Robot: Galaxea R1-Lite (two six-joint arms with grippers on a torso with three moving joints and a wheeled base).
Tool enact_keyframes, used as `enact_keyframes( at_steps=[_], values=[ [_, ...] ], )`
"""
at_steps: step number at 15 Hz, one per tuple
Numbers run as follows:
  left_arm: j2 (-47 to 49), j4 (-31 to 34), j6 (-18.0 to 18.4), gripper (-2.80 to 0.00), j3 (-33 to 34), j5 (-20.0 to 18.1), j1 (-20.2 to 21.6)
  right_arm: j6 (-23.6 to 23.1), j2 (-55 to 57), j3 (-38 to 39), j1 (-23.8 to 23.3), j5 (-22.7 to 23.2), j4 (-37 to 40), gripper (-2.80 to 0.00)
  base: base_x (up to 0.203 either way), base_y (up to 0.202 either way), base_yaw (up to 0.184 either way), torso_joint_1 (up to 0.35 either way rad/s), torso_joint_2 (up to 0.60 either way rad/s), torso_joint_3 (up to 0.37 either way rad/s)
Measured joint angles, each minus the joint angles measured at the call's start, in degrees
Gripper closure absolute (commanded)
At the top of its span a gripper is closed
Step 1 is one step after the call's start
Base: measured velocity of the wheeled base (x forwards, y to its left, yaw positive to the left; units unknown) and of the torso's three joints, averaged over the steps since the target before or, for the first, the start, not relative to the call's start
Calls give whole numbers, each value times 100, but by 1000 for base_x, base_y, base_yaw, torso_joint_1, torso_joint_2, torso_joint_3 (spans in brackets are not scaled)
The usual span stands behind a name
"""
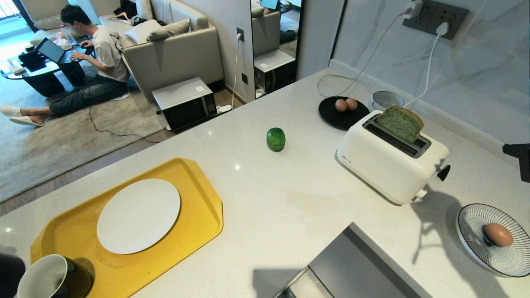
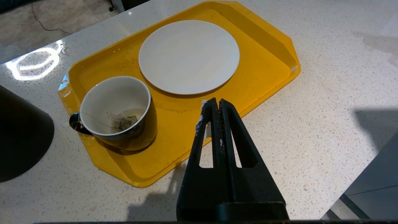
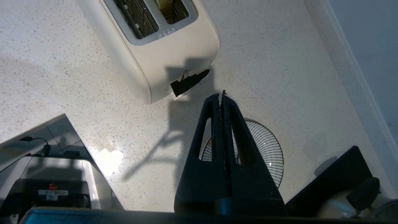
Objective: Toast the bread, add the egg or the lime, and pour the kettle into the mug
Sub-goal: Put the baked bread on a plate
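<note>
Right gripper (image 3: 221, 96) clenched empty above striped dish (image 3: 267, 149), bread (image 1: 401, 122) in toaster (image 1: 389, 159) — left gripper (image 2: 216, 104) clenched.

The pale green, brown-crusted bread slice (image 1: 400, 122) is standing tilted in the white toaster's far slot, its upper part sticking out. The glossy dark green lime (image 1: 275, 139) is sitting alone on the speckled white counter. A pinkish-brown egg (image 1: 498, 234) is lying on a striped plate; two matching eggs are resting on a black plate. The dark glossy mug (image 2: 118, 114), white inside and holding a tea bag, is standing upright on the yellow tray. The matte black kettle (image 2: 21, 137) is standing just beside the tray, only partly in view.

Markings on the toaster (image 3: 155, 46) and microwave (image 1: 186, 103) are too small to read.
</note>
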Motion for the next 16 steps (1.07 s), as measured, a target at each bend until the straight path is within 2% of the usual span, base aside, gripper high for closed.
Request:
enact_keyframes(
  at_steps=[6, 9, 11, 12, 13, 16],
  values=[
    [0, 2, -2, 0, 0, 0, 1, -41, -161, -189, 4, -41, 20, 0, 0, 0, 0, 0, 0, 0],
    [0, 2, 1, 0, 0, 2, -2, -333, -142, -282, 14, -52, 0, 0, 0, 0, 0, 0, 0, 0],
    [0, -1, -2, 0, 0, 2, 1, -358, 3, -463, 22, -9, 0, 0, 0, 0, 0, 0, 0, 0],
    [0, -1, -1, 0, 0, 0, 1, -345, 135, -621, 22, 47, -5, -107, 0, 0, 0, 0, 0, 0],
    [0, 1, -2, 0, 0, 4, 1, -339, 298, -786, 22, 190, -7, -280, 0, 0, 0, 0, 0, 0],
    [0, 2, -1, 0, 0, 2, 1, -293, 898, -1318, 26, 741, 49, -280, 0, 0, 0, 0, 0, 0]
  ],
)
